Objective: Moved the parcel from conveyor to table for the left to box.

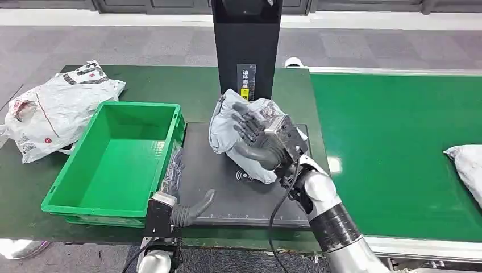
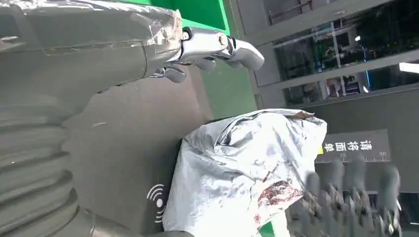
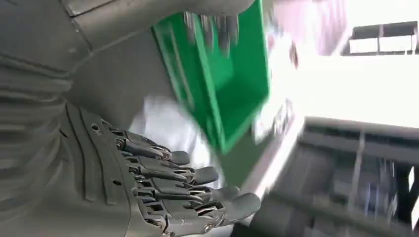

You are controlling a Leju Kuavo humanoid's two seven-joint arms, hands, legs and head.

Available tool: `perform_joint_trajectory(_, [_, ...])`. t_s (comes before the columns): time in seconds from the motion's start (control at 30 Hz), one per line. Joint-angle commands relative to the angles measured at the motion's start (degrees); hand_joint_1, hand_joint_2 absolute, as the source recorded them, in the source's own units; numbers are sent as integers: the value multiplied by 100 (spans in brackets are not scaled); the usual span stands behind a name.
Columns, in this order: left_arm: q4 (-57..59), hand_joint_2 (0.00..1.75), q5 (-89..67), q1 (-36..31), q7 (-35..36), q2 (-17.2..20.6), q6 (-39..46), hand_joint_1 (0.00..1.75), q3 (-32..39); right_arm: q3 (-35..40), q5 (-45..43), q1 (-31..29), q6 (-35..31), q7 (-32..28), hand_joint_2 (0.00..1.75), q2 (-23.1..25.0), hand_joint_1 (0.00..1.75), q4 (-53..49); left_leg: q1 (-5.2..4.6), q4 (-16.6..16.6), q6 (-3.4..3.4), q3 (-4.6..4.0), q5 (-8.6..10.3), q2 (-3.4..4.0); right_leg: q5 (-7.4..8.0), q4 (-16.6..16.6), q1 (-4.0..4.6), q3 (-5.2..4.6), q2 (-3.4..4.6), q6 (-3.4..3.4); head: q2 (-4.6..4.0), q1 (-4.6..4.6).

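While the grey parcel (image 1: 241, 133) sits on the black pad (image 1: 227, 193) of the tabletop (image 1: 170, 79), just right of the green box (image 1: 116, 159), the right hand (image 1: 256, 139) moves above it with fingers spread, gripping nothing. Beside the box's near corner, the left hand (image 1: 182, 196) is held above the pad's edge, fingers apart and holding nothing.

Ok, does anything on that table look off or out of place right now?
Mostly tidy. The grey parcel stands crumpled on the black pad, with the right hand moving above it. The green box is empty and upright. A white bag lies slumped beside the box, overhanging the table's edge.
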Motion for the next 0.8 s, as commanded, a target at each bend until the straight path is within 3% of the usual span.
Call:
perform_joint_trajectory(0.03, [80,175,15,-103,57,100,58,0,177,1442,-253,-218,225,99,175,117,0,448,3,-9,-4,11,-1,12,1,-8,4,8,11,-5,0,-2])
perform_joint_trajectory(0.17, [8,175,23,-22,79,110,263,0,377,1871,-371,-123,171,61,175,171,0,479,6,-10,-3,15,-3,22,2,-8,5,10,21,-5,0,-2])
perform_joint_trajectory(0.27, [34,175,75,-64,80,124,246,0,404,1985,-662,98,-42,27,175,-131,0,137,8,-20,-3,20,2,5,1,-18,7,21,4,-7,0,-2])
perform_joint_trajectory(0.43, [13,175,75,-57,81,114,268,0,403,1831,-844,99,-150,-50,175,-231,0,-82,7,-9,-1,8,3,-1,2,-14,7,12,-2,-5,0,0])
perform_joint_trajectory(0.53, [-181,175,68,95,130,78,344,0,549,1304,-665,402,-815,-332,175,-474,0,-986,5,-6,-1,2,3,-11,-1,-8,4,7,-10,-4,0,0])
perform_joint_trajectory(0.57, [-255,175,52,159,150,62,359,0,617,1140,-491,571,-1029,-404,0,-596,0,-1387,3,-4,-1,1,3,-11,-3,-6,2,5,-13,-3,0,-2])
perform_joint_trajectory(0.63, [-493,175,18,351,168,22,379,0,776,653,7,1146,-1565,-562,0,-803,0,-2442,7,-4,0,1,2,-22,-5,-11,6,11,-23,-2,0,-2])
perform_joint_trajectory(0.67, [-598,175,7,429,177,31,360,0,812,517,99,1422,-1613,-534,175,-941,0,-2934,7,-12,1,7,2,-27,-7,-19,7,19,-29,-3,0,-2])
perform_joint_trajectory(0.7, [-685,175,4,490,181,7,330,0,883,133,309,1917,-1885,-710,175,-939,0,-3581,7,-7,1,4,1,-30,-9,-15,6,16,-32,-2,0,-2])
perform_joint_trajectory(0.77, [-742,175,-3,532,174,-6,272,0,927,-51,354,2297,-1758,-630,175,-1051,0,-4108,9,-8,2,5,-2,-52,-17,-19,8,25,-54,-1,0,-2])
perform_joint_trajectory(0.8, [-740,175,-14,531,174,-36,247,0,970,-500,519,2778,-2033,-823,175,-871,0,-4542,9,-3,3,0,-4,-42,-13,-15,8,15,-44,-1,0,-2])
